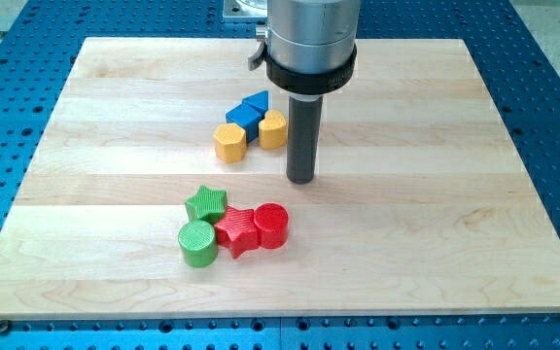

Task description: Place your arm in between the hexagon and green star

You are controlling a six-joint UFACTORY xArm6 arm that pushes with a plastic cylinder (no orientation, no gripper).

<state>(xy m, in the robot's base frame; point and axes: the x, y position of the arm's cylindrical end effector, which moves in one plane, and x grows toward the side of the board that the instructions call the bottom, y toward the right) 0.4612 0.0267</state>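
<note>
— So, what's on the pale wooden board (105, 146)?

— Ribbed plastic blocks. Far cluster: yellow hexagon block (229, 142), blue triangular block (257, 102), blue block (242, 116), shape unclear, yellow rounded block (273, 128). Near cluster: green star block (205, 203), green cylinder (197, 243), red star block (237, 231), red cylinder (270, 226). Blue perforated metal table (552, 117) underneath.

— And your rod?

— Upright; my tip (301, 180) sits right of both targets, holding nothing, just beside the yellow rounded block.

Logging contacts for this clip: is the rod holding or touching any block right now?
Nothing is held. My tip stands apart from every block, right of the yellow hexagon and the green star.
</note>
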